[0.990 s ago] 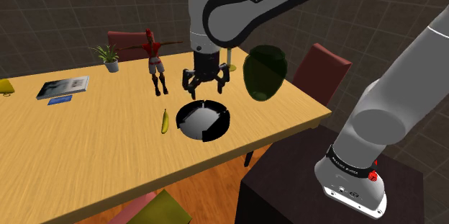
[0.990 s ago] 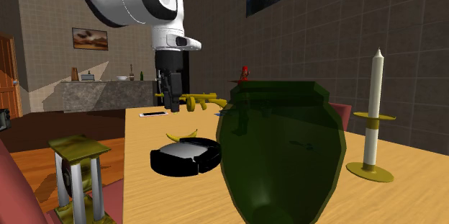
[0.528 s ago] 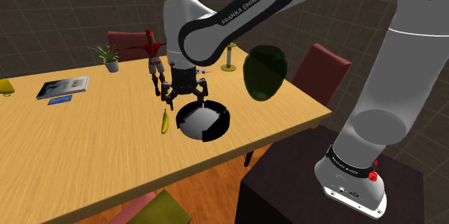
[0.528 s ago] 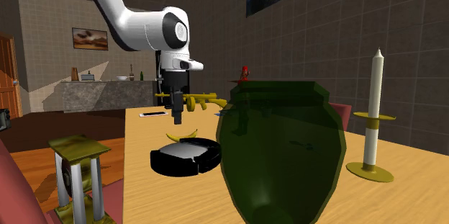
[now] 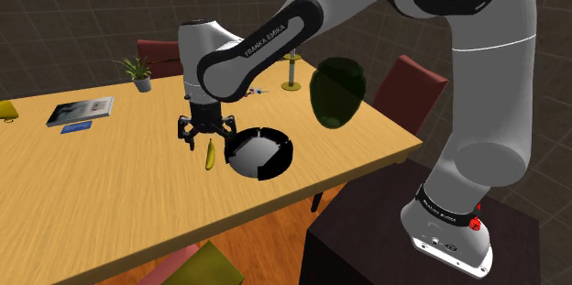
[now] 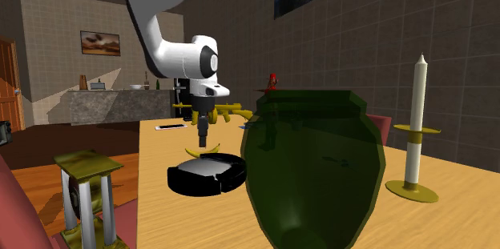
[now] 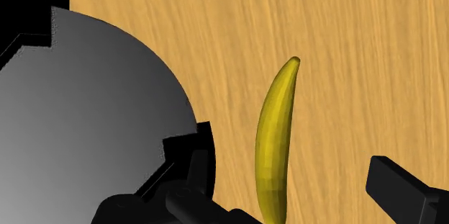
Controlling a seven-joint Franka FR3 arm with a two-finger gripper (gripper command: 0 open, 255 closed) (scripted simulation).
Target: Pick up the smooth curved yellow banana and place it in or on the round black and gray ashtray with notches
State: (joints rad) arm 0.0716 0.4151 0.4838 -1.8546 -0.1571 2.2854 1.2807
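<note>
Wrist view | jaws apart, banana [image 7: 275,143] between | ashtray [image 7: 86,114] just beside banana

Dim surroundings, with the table top [image 5: 110,173] evenly, warmly lit

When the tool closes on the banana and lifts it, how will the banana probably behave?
The banana looks smooth and rounded, so it may slip or roll in the open tool. It is curved and lies flat on the table, so a push would probably spin it. It seems stiff and should not droop.
</note>
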